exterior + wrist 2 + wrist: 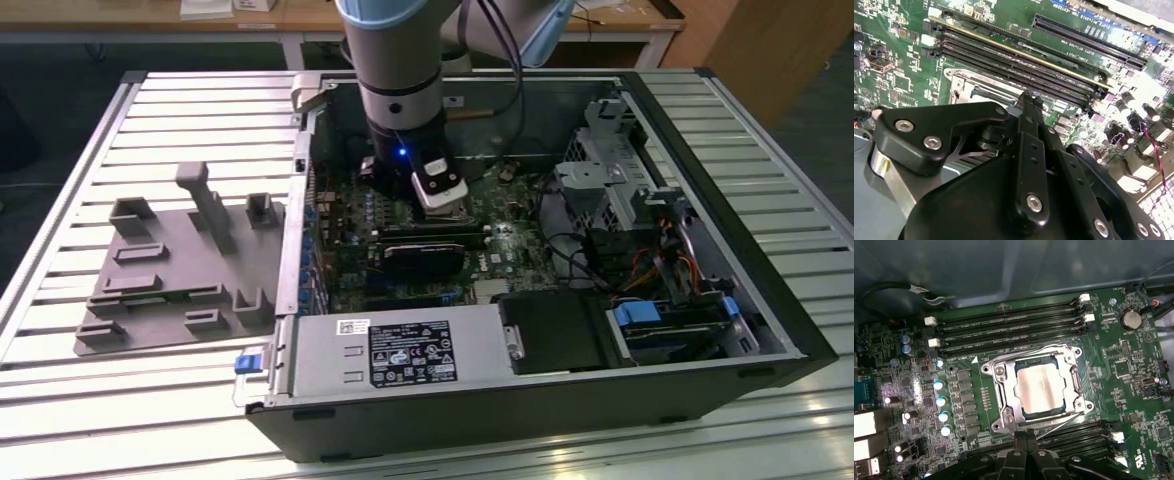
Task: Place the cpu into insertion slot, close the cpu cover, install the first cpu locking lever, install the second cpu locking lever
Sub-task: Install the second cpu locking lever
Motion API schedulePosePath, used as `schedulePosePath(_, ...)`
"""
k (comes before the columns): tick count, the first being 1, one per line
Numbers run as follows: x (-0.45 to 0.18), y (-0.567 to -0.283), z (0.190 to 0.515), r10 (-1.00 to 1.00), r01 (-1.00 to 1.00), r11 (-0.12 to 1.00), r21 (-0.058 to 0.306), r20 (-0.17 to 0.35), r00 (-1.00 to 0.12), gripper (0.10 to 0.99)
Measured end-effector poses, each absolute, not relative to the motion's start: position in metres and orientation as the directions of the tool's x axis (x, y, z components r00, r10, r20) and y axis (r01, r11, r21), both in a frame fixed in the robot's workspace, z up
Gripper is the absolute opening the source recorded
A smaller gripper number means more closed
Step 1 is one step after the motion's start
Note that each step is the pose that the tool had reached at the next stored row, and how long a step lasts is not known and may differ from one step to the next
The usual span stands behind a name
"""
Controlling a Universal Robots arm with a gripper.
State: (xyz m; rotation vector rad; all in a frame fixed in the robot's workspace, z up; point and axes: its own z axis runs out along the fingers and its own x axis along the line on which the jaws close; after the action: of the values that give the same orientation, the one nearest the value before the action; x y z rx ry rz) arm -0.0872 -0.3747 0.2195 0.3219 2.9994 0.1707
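- Gripper [1021, 442] fingers pressed together, holding nothing, just beside socket [999, 405]; chip [1039, 390] seated, cover [1074, 372] down.
- Risk: unlatched lever [1056, 425] might spring; cover could lift.

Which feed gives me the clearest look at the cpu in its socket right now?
The first wrist view: the cpu lies face-up, seated in the insertion slot, with the cpu cover framing it. In the second wrist view the pincer blocks most of the socket. In the exterior view the arm stands over that spot.
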Motion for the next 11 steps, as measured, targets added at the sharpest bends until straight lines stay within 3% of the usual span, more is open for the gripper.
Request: schedulePosePath(11,-0.087,-0.386,0.217,0.221,0.204,0.966,0.159,-0.099,-0.97,0.102)
